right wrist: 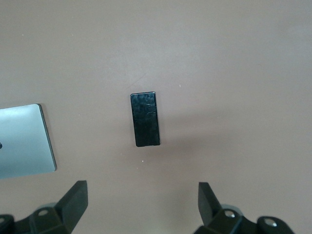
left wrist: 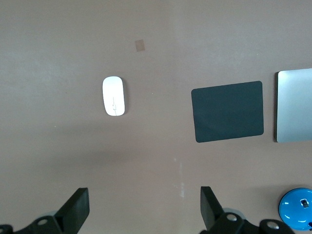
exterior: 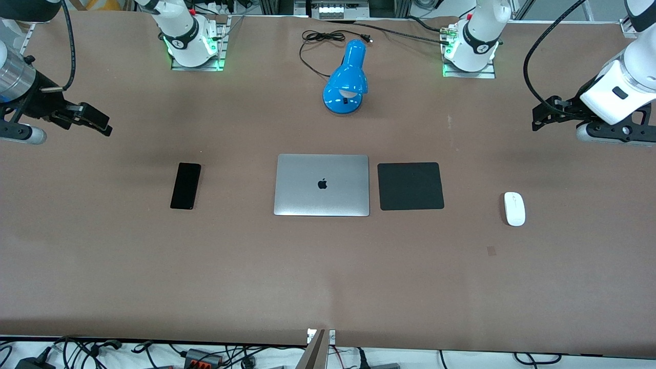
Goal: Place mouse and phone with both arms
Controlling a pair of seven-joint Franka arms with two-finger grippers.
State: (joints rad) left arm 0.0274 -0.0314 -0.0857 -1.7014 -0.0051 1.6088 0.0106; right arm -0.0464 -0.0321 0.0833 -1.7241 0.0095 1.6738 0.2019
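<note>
Mouse [exterior: 514,208] lies on tabletop [exterior: 328,277], lower right of frame; phone [exterior: 185,185] mid-left, w/ laptop [exterior: 322,185] & black pad [exterior: 410,186] between. Left gripper [exterior: 538,117] upper right, fingers apart; right gripper [exterior: 102,124] upper left, fingers apart, both empty.

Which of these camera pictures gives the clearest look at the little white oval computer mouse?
The left wrist view: the small white oval computer mouse lies unobstructed on the brown table, large enough to show its thin centre line. The front view shows it smaller, toward the left arm's end, beside the square black pad. The right wrist view does not show it.
</note>
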